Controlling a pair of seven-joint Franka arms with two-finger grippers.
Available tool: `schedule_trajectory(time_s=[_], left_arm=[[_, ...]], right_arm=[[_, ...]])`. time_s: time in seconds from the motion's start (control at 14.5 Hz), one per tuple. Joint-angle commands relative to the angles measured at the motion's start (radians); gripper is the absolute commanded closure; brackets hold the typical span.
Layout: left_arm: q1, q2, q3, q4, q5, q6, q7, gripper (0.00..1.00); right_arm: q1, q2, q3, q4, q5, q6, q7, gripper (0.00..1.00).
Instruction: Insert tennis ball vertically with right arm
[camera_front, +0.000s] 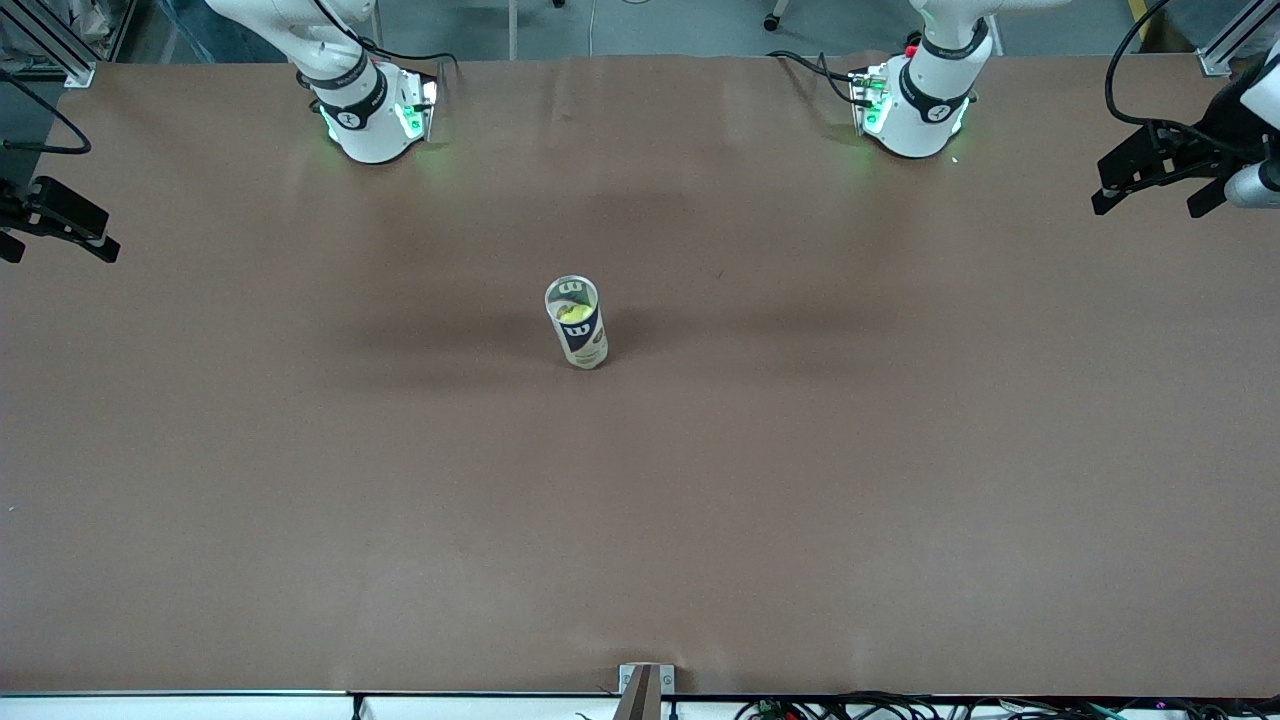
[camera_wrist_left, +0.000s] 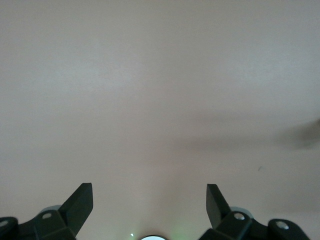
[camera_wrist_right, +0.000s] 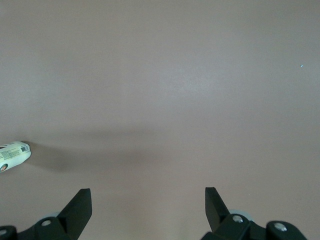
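Front view: the can (camera_front: 577, 335) stands upright mid-table, a tennis ball (camera_front: 574, 314) inside; both arms wait at the table's ends. Left wrist view: left gripper (camera_wrist_left: 149, 199) — spread wide, empty, over bare table (camera_wrist_left: 160, 90). Right wrist view: right gripper (camera_wrist_right: 148, 201) — likewise wide and empty.

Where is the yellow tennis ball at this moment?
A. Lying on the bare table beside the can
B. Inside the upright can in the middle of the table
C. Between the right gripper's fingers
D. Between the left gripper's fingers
B: in the front view the tennis ball shows through the open top of the upright can.
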Motion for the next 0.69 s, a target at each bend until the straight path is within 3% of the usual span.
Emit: schedule_trajectory(time_s=[0.0,0.62], left_arm=[[-0.002,-0.024,0.000,-0.018,0.041,-0.003,-0.007,0.00],[-0.002,-0.024,-0.008,-0.018,0.039,-0.009,-0.030,0.00]], right_arm=[[-0.013,0.002,0.007,0.011,0.017,-0.011,-0.004,0.00],[-0.013,0.002,0.007,0.011,0.017,-0.011,-0.004,0.00]])
